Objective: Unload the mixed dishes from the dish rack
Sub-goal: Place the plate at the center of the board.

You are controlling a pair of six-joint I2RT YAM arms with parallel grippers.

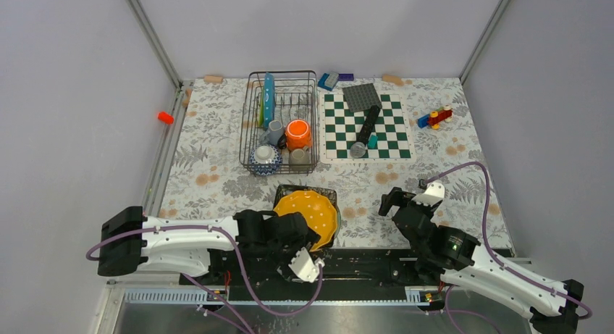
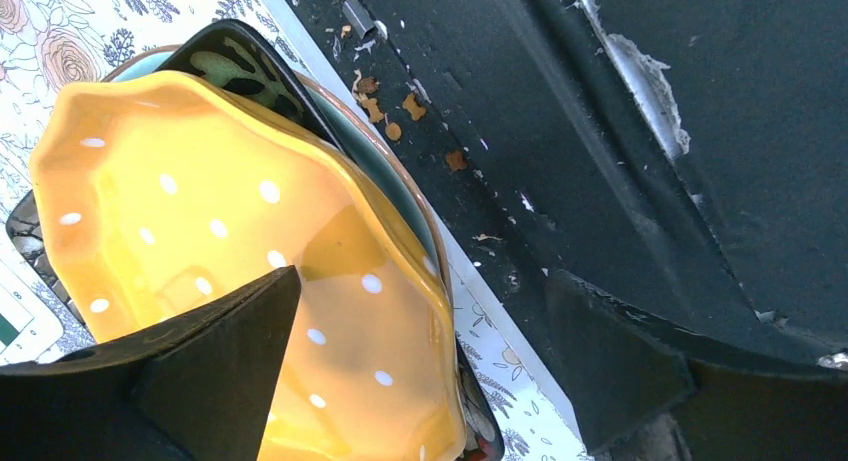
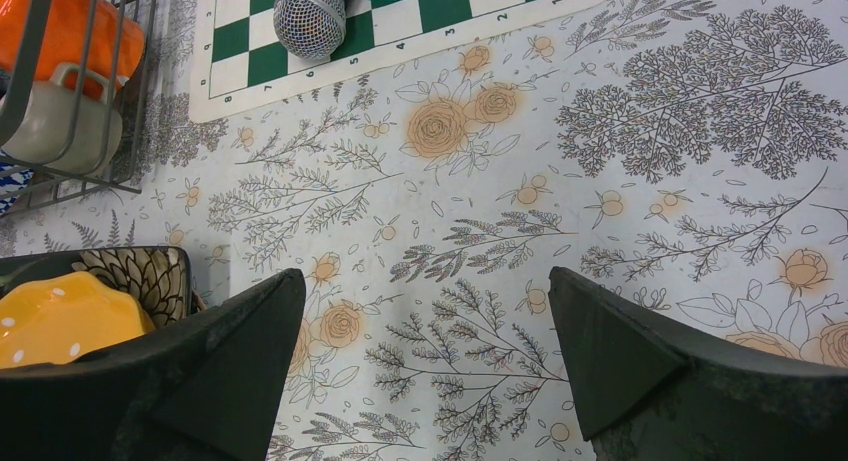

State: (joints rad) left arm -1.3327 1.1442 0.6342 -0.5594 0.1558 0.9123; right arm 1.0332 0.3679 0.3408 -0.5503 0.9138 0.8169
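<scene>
The dish rack [image 1: 279, 122] stands at the back of the table and holds an upright blue plate [image 1: 268, 98], a lime green plate [image 1: 260, 111], an orange mug [image 1: 297, 133], grey cups [image 1: 274, 132] and a patterned bowl [image 1: 265, 158]. An orange white-dotted plate [image 1: 309, 213] lies flat on a dark patterned plate [image 1: 307, 191] near the front edge. My left gripper [image 1: 308, 236] is open astride the orange plate's [image 2: 200, 221] near rim: one finger is above the plate, the other over the black base. My right gripper [image 3: 427, 281] is open over bare tablecloth.
A checkerboard mat [image 1: 384, 142] right of the rack carries a grey studded plate [image 1: 361, 96] and a black microphone-like object [image 1: 368, 127]. Toy bricks [image 1: 434, 118] lie at the back right. The black base rail [image 2: 620, 131] runs along the table's near edge.
</scene>
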